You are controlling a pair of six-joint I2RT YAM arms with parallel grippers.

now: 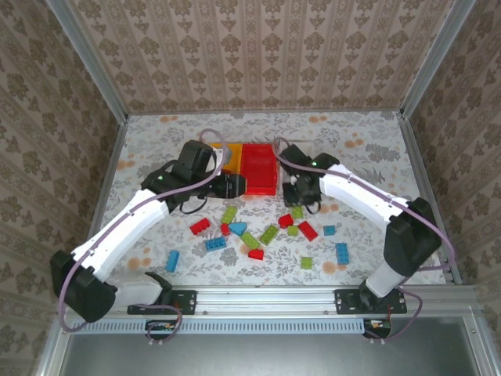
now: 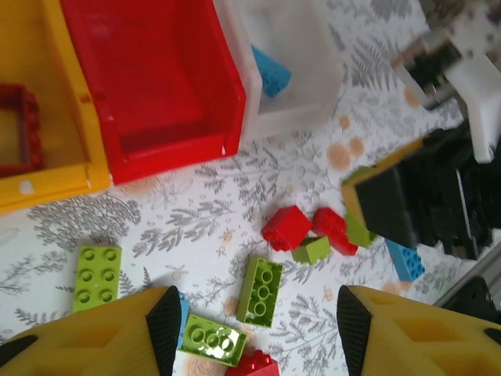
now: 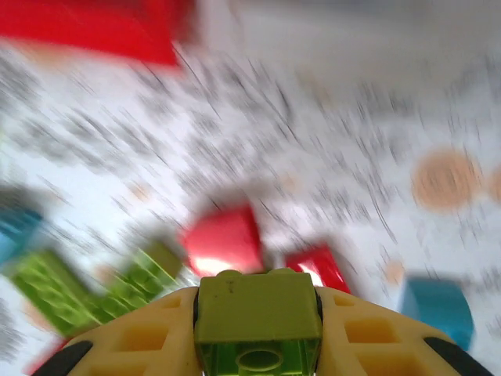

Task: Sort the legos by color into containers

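The right gripper (image 3: pixel 258 352) is pinching a lime green brick (image 3: pixel 257 309) between its two fingers, with red bricks (image 3: pixel 223 239) just behind it. The left gripper (image 2: pixel 258 317) hangs open above loose bricks (image 2: pixel 260 291), holding nothing. The yellow bin (image 2: pixel 70 172) has a red frame (image 2: pixel 19 129) and the white bin (image 2: pixel 313 86) has a blue brick (image 2: pixel 270 70). So green likely belongs in the red bin (image 2: pixel 172 145). Best to squeeze firmly, lift straight up, then let go low inside.
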